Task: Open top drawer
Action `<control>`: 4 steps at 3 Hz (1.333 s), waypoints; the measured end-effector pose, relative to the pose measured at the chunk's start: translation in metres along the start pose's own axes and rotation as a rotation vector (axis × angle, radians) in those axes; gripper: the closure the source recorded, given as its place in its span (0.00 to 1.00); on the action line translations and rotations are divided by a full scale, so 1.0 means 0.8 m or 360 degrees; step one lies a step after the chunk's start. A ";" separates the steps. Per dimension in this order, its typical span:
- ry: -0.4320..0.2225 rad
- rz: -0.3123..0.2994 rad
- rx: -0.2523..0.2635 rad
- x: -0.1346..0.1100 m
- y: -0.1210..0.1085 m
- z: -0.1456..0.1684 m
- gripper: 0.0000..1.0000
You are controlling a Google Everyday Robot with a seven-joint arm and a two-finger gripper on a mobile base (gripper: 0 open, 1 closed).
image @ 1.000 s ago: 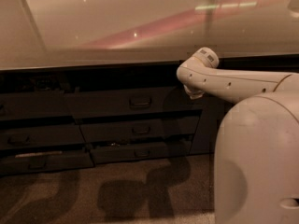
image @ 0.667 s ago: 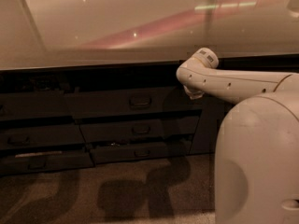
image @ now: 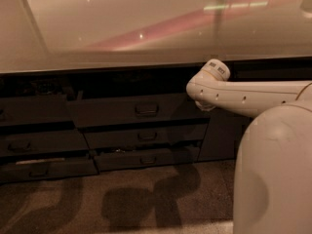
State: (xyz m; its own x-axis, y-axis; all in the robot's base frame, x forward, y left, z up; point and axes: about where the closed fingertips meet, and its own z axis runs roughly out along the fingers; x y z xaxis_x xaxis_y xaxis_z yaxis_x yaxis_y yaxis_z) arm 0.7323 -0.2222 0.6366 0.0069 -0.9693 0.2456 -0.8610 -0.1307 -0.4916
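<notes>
The top drawer [image: 122, 112] is the tallest dark front in the middle column under the counter, with a small rectangular pull handle [image: 146, 109] at its centre. A dark gap runs between its upper edge and the counter's edge. My white arm [image: 253, 97] reaches in from the right. Its wrist end [image: 213, 74] is at the drawer's right end, just under the counter edge. My gripper [image: 207, 105] shows only as a small part below the wrist, right of the handle and apart from it.
A pale glossy counter [image: 146, 28] spans the top. Two shallower drawers [image: 146, 136] [image: 146, 158] lie below the top one, with another drawer column [image: 39, 145] at the left. A plain dark cabinet door [image: 219, 135] is at the right. My white body [image: 273, 169] fills the lower right. The floor [image: 97, 199] is carpeted.
</notes>
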 end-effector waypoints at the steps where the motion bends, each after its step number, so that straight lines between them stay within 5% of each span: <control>1: -0.0001 0.0002 0.0005 0.001 -0.001 -0.002 1.00; 2: 0.0001 0.0037 0.0127 0.020 0.010 -0.039 1.00; 4: 0.0021 0.0040 0.0141 0.027 0.022 -0.052 1.00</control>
State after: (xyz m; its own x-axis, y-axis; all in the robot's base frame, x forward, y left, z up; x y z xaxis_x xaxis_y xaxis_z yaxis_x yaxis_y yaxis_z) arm 0.6964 -0.2368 0.6677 -0.0215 -0.9698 0.2430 -0.8125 -0.1247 -0.5694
